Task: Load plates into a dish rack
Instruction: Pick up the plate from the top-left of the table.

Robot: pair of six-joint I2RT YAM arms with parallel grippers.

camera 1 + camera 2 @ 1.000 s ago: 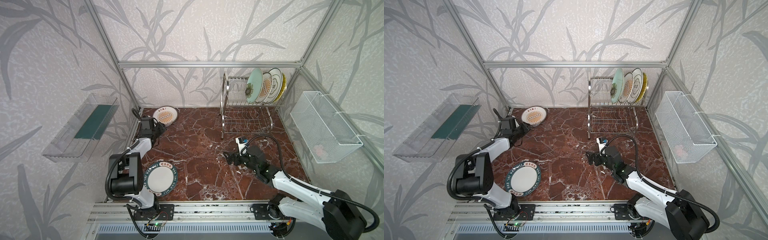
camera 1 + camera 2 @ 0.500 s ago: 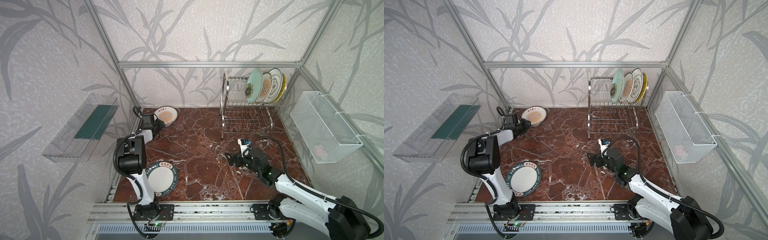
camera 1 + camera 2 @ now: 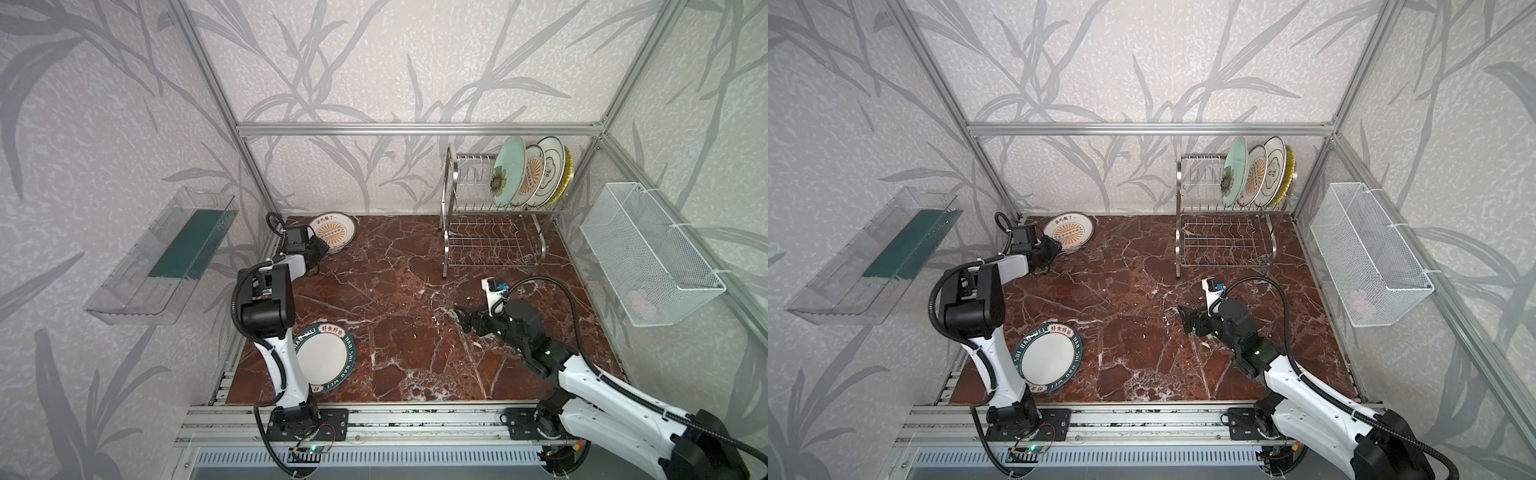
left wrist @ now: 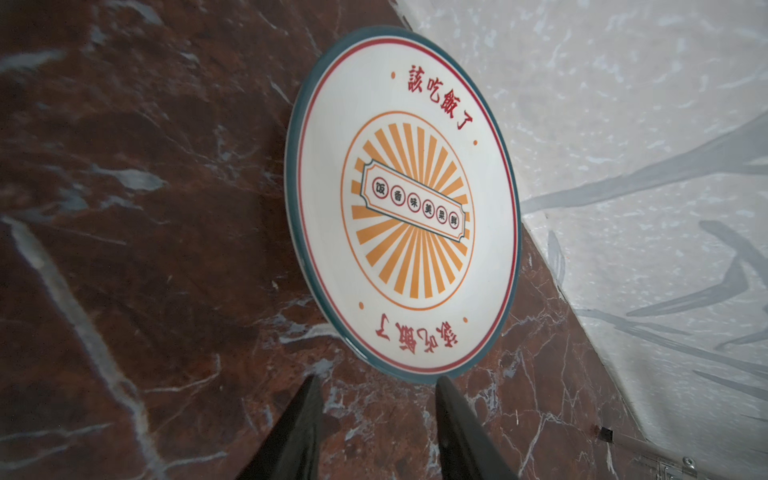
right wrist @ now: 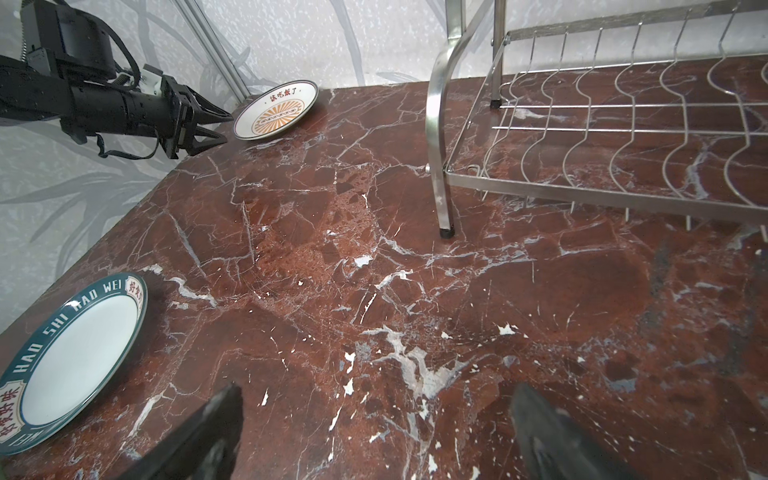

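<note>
left jaws, narrow and empty, sit by the rim of the sunburst plate (image 4: 409, 208), far from the dish rack (image 3: 486, 246). right jaws gape wide over open counter (image 3: 395, 299) near it.

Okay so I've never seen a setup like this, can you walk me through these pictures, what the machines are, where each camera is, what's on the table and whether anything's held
These are two robot arms at the front edge of a dark red marble table, each ending in a two-fingered gripper. Two pictures come from one camera head high above, looking down on everything; the other two come from cameras on the arms' wrists. On the table sit a sunburst plate near the back wall and a teal-lettered plate near the front. The steel dish rack at the back has four plates upright in its upper tier. The left gripper is open, just short of the sunburst plate; the right gripper is open over bare marble. Nothing is held.
</note>
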